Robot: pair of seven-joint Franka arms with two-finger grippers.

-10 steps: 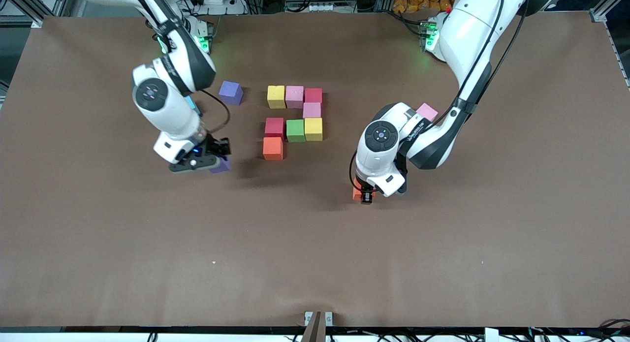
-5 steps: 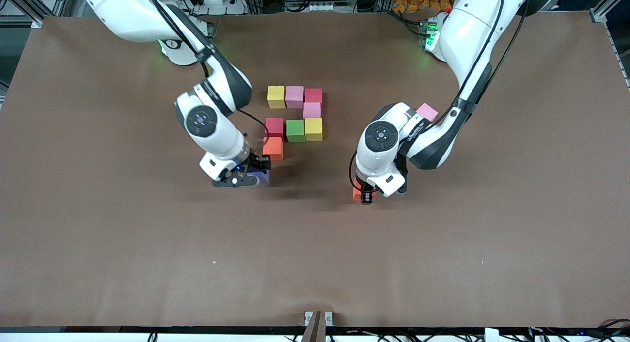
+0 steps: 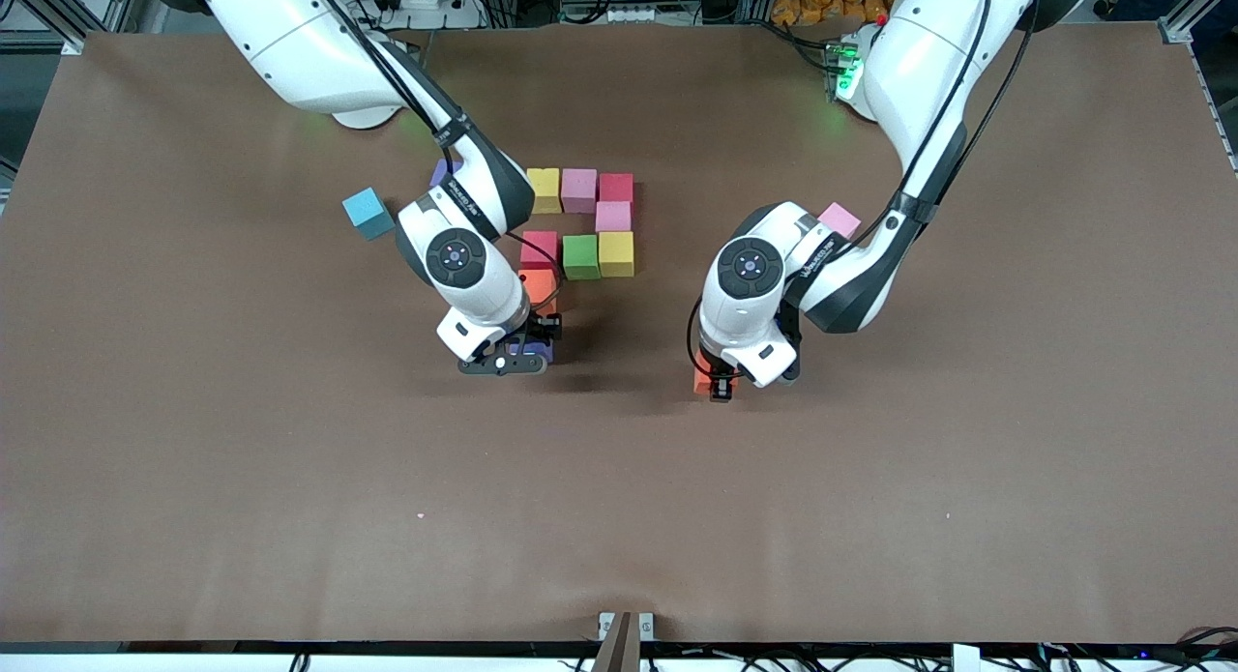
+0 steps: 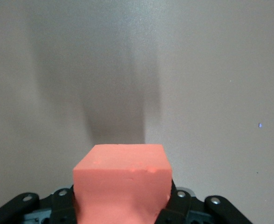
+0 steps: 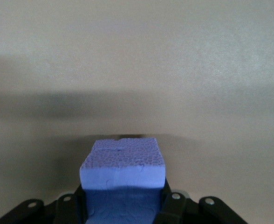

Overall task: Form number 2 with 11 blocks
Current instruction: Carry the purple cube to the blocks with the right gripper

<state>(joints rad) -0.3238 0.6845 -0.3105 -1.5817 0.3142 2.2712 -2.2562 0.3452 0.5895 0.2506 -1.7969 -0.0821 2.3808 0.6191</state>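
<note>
Front view: right tool [image 3: 527, 348] clamps purple block [image 3: 535, 348] by orange block [image 3: 538, 287] | left wrist view: left tool [image 4: 123, 210] clamps orange cube [image 4: 121, 184] | front only: cyan block [image 3: 368, 213].

A brown bench [image 3: 619, 517] fills nearly the whole front view; along the top edge run cables [image 3: 619, 0], a bag of orange items [image 3: 832, 0], and aluminium frame bars [image 3: 58, 10] at the corners

High front camera; wrist cameras close above table [image 3: 193, 459].
</note>
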